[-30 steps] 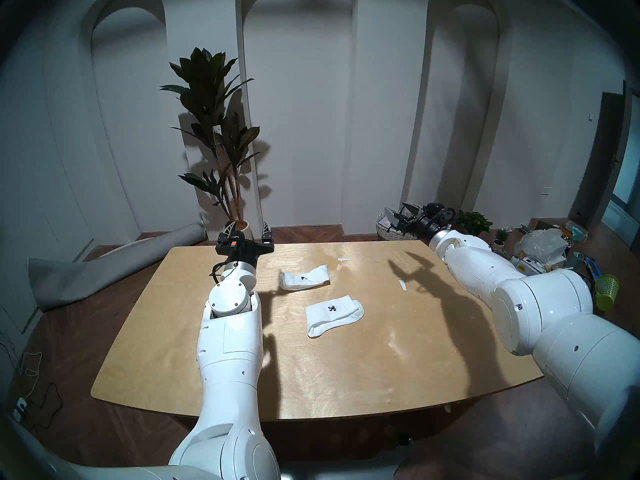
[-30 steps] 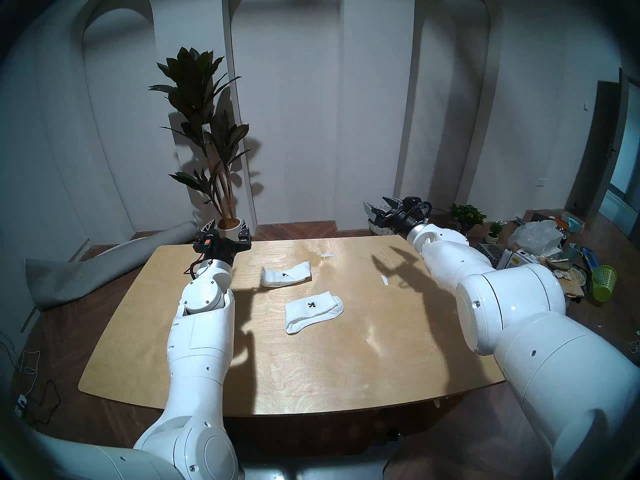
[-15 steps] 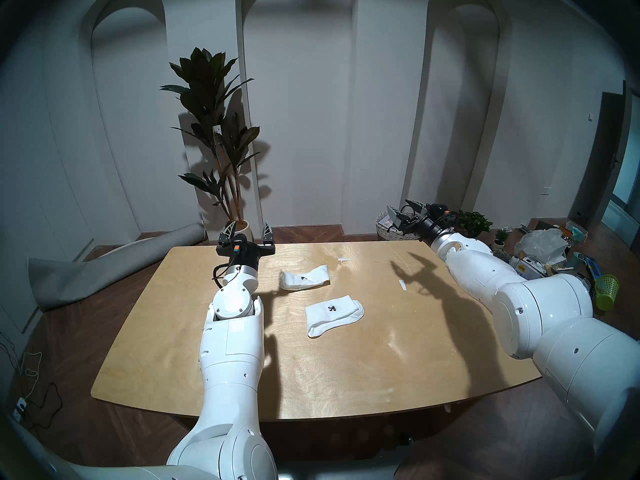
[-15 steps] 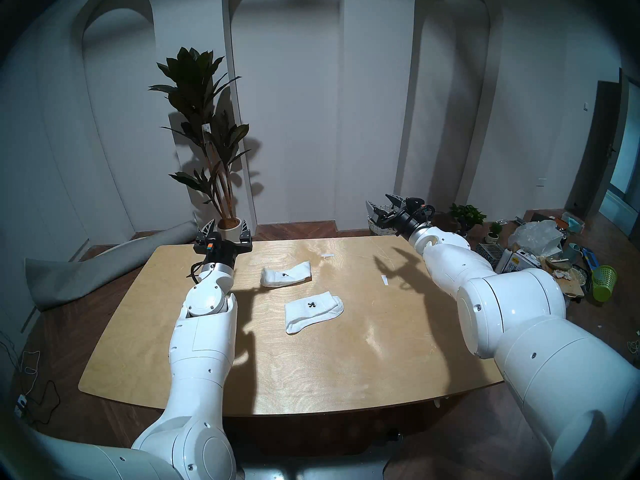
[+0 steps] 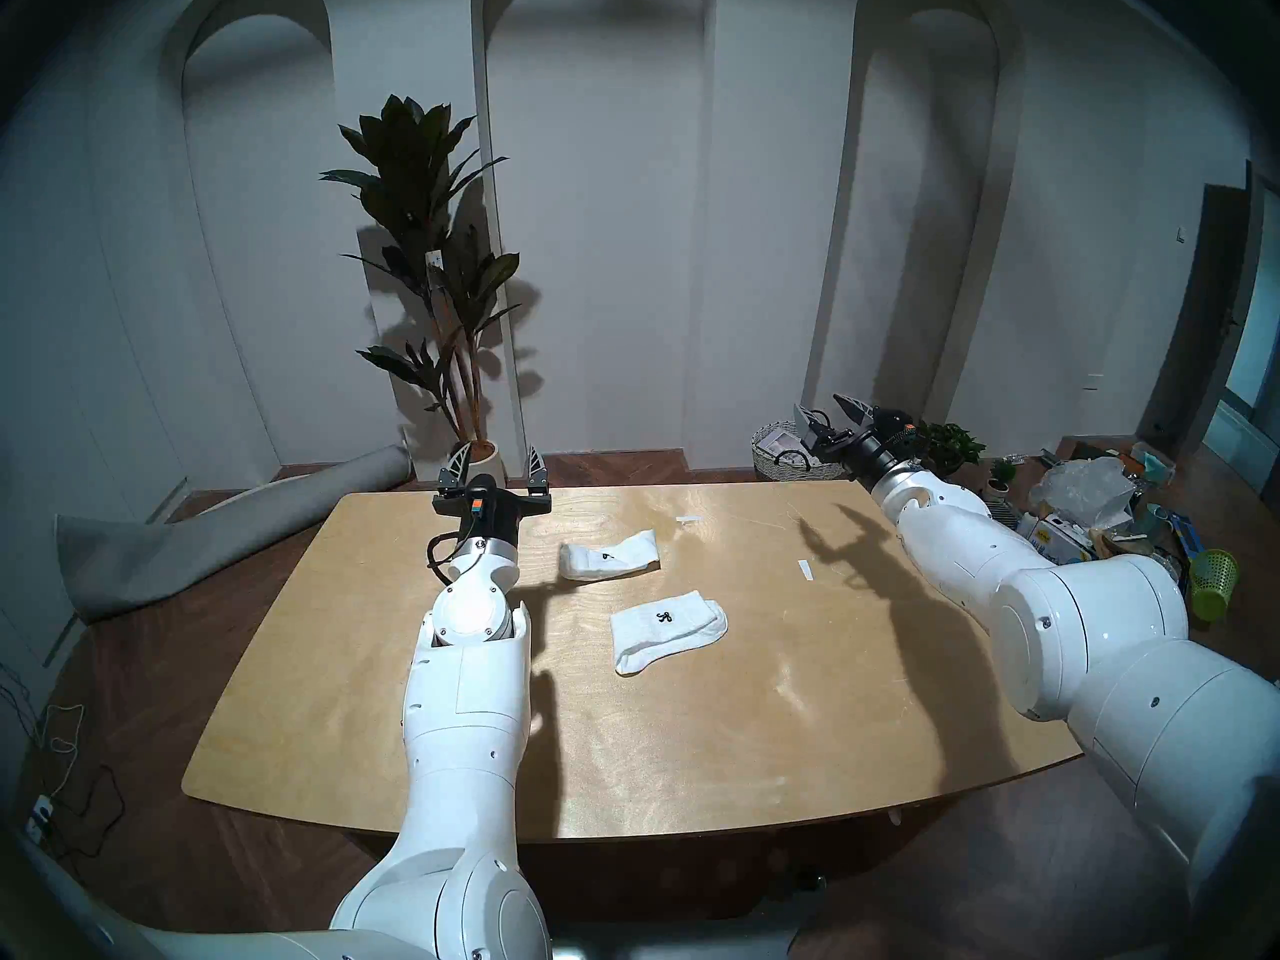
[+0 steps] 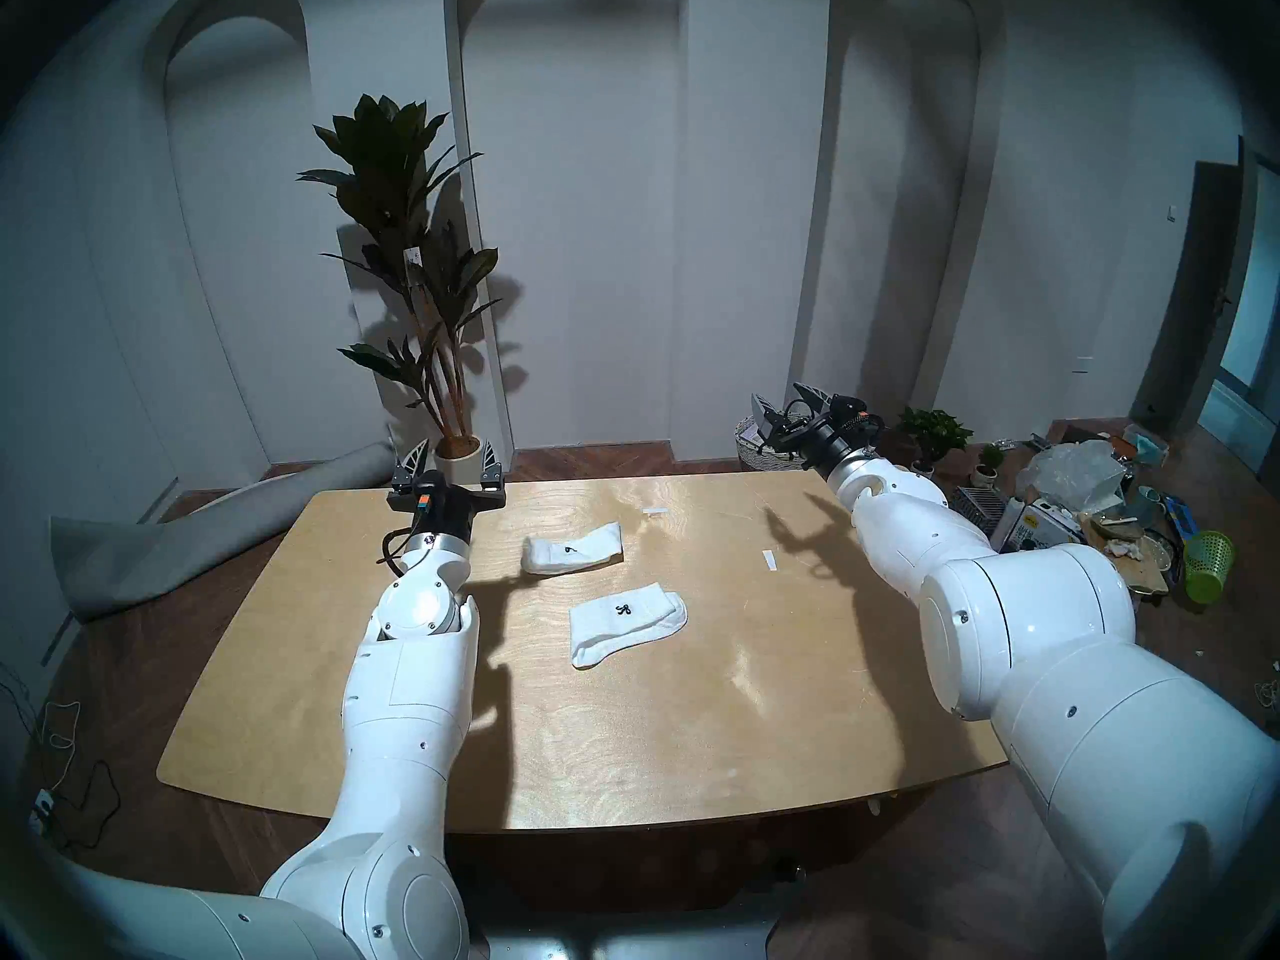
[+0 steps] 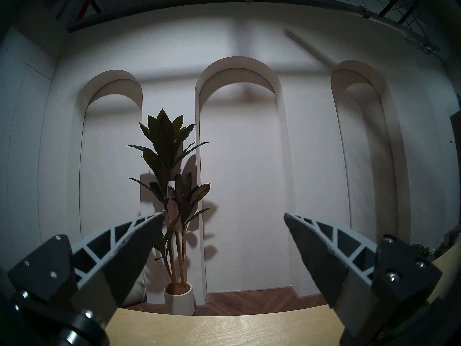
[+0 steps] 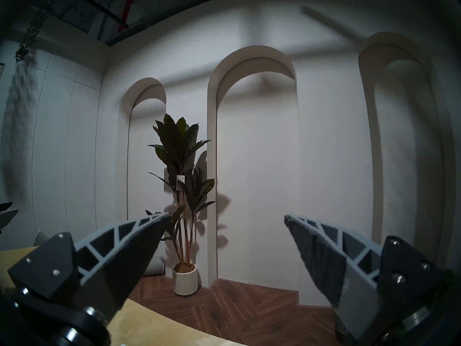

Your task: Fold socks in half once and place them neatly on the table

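Two white socks lie folded on the plywood table (image 5: pixel 692 744). The far sock (image 5: pixel 608 557) (image 6: pixel 572 551) sits toward the back, and the near sock (image 5: pixel 666 629) (image 6: pixel 625 622) lies just in front of it to the right. Each shows a small black logo. My left gripper (image 5: pixel 496 458) (image 6: pixel 450 456) (image 7: pixel 224 214) hangs open above the table's far left edge, fingers pointing up and away, holding nothing. My right gripper (image 5: pixel 824 411) (image 6: pixel 786 396) (image 8: pixel 227 217) stands open above the far right corner, also empty. Neither wrist view shows a sock.
Two small white paper strips (image 5: pixel 805 569) (image 5: pixel 687 519) lie on the table's back half. A tall potted plant (image 5: pixel 436 280) stands behind the table. A woven basket (image 5: pixel 779 453) and floor clutter with a green bin (image 5: pixel 1213 584) sit at the right. A rolled grey mat (image 5: pixel 208 522) lies left.
The right gripper has shifted right and a little up, the left gripper has hardly moved. The socks have not moved.
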Available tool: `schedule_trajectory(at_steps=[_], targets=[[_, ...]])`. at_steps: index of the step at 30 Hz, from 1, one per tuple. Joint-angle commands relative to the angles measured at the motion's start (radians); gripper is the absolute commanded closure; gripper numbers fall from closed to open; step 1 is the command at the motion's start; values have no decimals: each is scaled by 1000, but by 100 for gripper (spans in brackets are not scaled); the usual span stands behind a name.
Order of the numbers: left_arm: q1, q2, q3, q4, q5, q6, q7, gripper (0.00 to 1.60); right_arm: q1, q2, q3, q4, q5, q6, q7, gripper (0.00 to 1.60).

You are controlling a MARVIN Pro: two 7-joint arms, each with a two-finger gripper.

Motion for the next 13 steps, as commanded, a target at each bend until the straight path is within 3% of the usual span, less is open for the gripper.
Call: schedule_trajectory(at_steps=[1,13], targets=[[-24,0,10,4,5,-52,13,0,9,-11,14,-16,12,-35,-15,0],[-29,7,17,29,17,-102,42,0,1,-23,30,-17,18,-74,-45,0]])
